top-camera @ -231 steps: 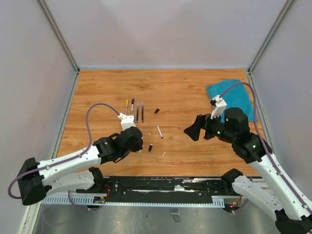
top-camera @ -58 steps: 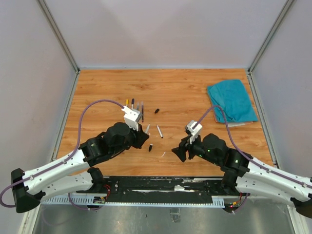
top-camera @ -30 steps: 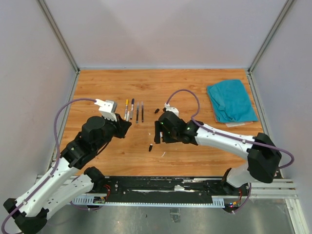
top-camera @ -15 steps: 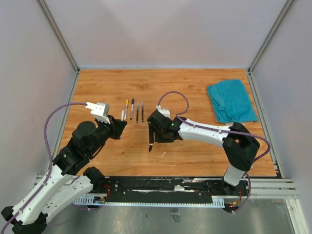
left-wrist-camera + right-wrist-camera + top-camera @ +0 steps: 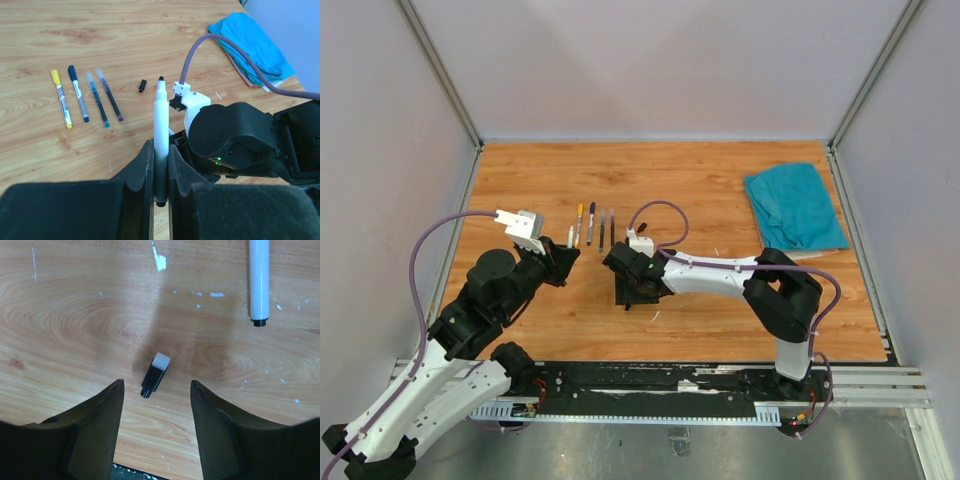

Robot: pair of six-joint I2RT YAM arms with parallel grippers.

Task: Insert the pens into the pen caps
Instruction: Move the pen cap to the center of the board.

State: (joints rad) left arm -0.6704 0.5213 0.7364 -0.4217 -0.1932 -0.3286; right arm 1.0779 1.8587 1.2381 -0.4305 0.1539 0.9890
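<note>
Right end effector (image 5: 156, 384) spread, black pen cap (image 5: 155, 374) on table (image 5: 70, 315) between its fingers (image 5: 95, 430), left end effector (image 5: 160, 152) pinching white pen (image 5: 161, 107), tip forward

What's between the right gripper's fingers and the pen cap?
Only bare wooden table; the right wrist view shows the small black, white-ended cap untouched between the right gripper's fingers.
</note>
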